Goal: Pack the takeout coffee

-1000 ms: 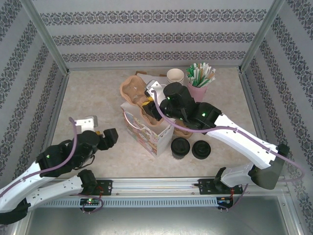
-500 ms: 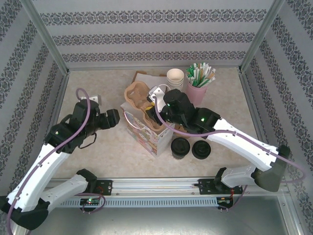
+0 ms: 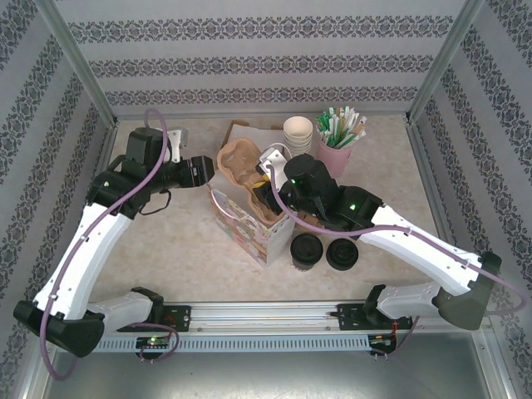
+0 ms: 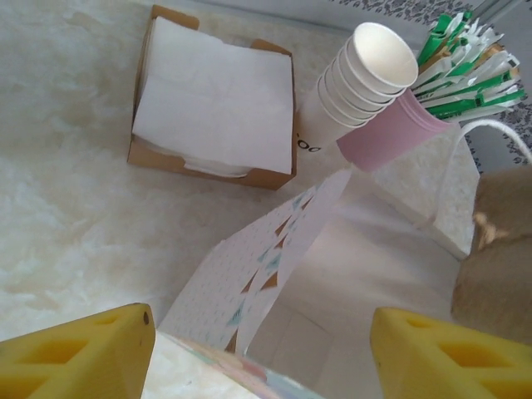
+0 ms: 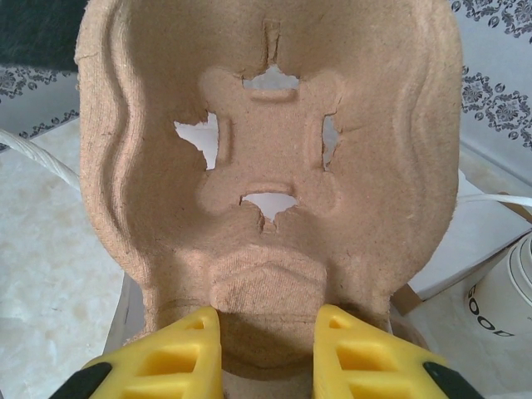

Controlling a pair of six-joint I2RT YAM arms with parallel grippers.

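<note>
Seen from above, the takeout coffee stands just beside the paper bag, the right gripper half hidden over the bag's mouth; the left wrist view crops the left gripper, jaws wide; the right wrist view shows fingers clamping the cup carrier.

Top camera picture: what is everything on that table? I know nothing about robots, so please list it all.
takeout coffee: one, black, in front, right of the bag
lid pile: one, black, right of the coffee
paper bag: one, white patterned, centre, open
cup carriers: brown pulp, one over the bag, more right of the bag
paper cups: one stack, cream, back
pink cup: one, beside the stack
sticks: a bunch, green and white, in pink cup
napkin box: one, brown, white napkins, back
left gripper: yellow fingers, open
right gripper: yellow fingers, holding carrier
</note>
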